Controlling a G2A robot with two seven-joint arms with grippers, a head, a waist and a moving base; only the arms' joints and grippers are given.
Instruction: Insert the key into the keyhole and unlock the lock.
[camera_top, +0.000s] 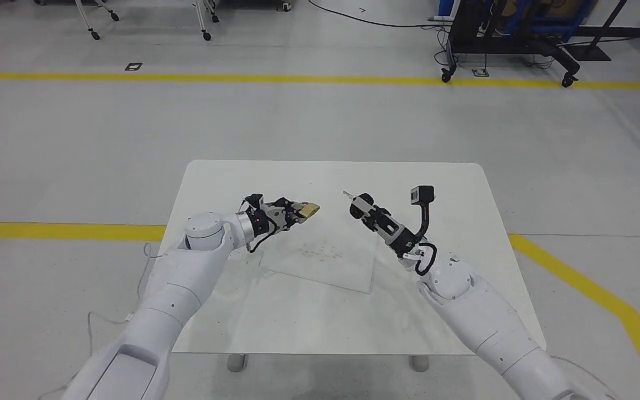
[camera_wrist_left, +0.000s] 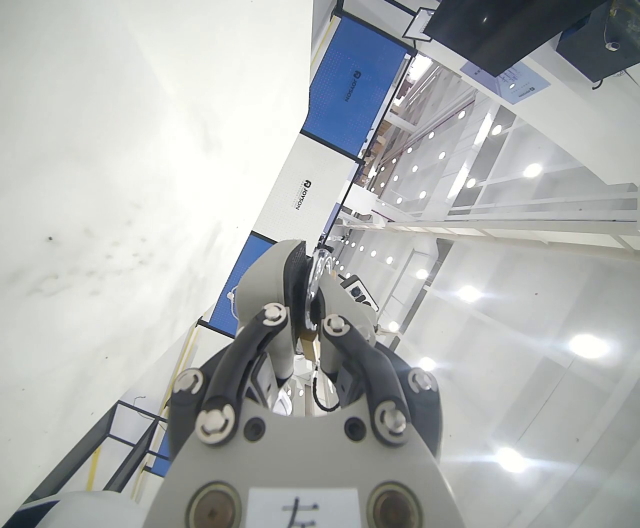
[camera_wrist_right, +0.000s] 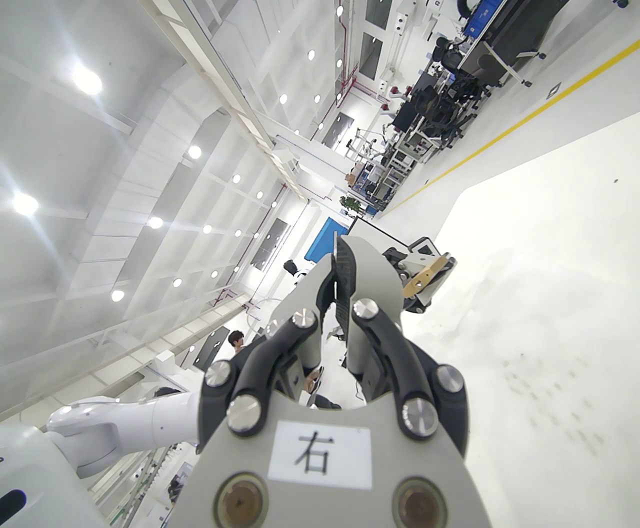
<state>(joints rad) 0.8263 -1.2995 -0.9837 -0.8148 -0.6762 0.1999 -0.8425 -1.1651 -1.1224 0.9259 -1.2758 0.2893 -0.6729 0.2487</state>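
top view: the white table carries a clear sheet near its middle. the left gripper comes in from 7 o'clock and sits at about 11 o'clock of the table's middle. its fingers are closed on a brass lock, whose end sticks out past the fingertips toward 3 o'clock. the right gripper comes in from 5 o'clock and is pinched on a thin key, whose tip points toward 10 o'clock. the key is at about 2 o'clock of the lock, near it but apart, with bare table showing in the gap between them.

left wrist view: the left gripper is closed tight, with its fingers pressed on either side of the lock. the silver loop of the lock shows between the pads, and a bit of brass sits lower in the grip. the table runs along one side.

right wrist view: the right gripper has its fingers drawn together on the key. the key shows edge-on as a thin blade rising past the fingertips. just beyond, over the table, the left gripper holds the lock with its brass face turned this way. key and lock do not touch.
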